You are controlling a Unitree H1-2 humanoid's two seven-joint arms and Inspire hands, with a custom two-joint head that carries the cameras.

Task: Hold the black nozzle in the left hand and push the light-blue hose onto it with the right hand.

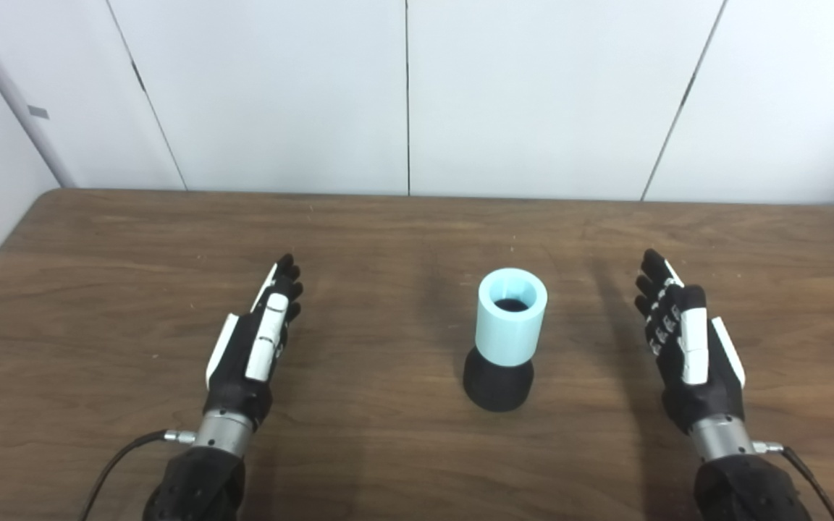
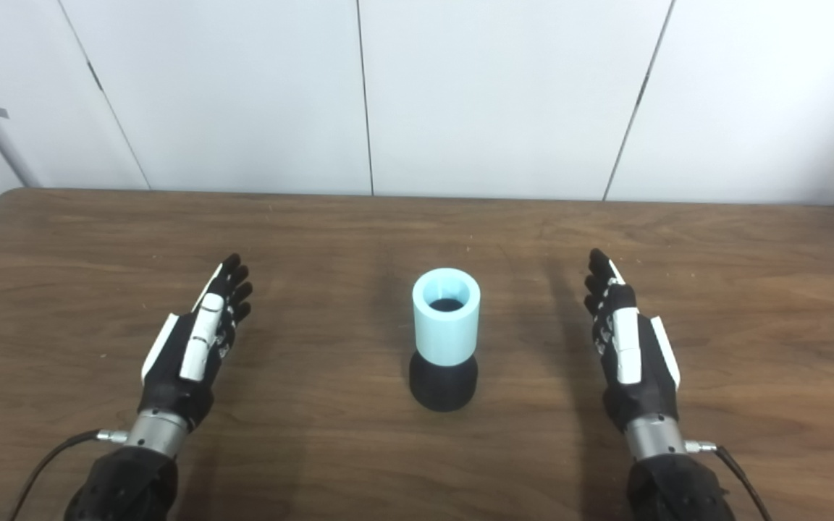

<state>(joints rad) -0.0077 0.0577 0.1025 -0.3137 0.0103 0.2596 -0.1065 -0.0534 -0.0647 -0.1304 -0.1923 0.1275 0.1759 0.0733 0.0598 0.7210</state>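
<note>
Item: hose (image 1: 511, 318) on nozzle (image 1: 498, 387), lower centre of the frame, on the table (image 1: 98, 289).

Condition: the light-blue hose is seen standing upright with its open mouth upward, seated over the top of the black nozzle; only the flared black base is shown below it, resting on the wood. The long axis of the pair is vertical. The two parts are judged to be already joined; how deep the seating goes cannot be told.

Left hand (image 1: 254, 340): lower left of the frame, fingers straight and apart, palm turned inward toward centre, nothing held. It is well apart from the pair, which lies to its right in the picture.

Right hand (image 1: 685, 340): lower right of the frame, fingers straight and spread, palm turned inward, nothing held. The pair lies to its left in the picture, well apart.

Governing relation: the pair is placed between the two hands, roughly level with them and somewhat nearer the right hand. Neither hand is in contact with it.

Judgement: with the hose over the nozzle and both hands empty, little of the task appears to remain. If a grasp were wanted, the black base would be reached by the left hand from the side, below the hose.
</note>
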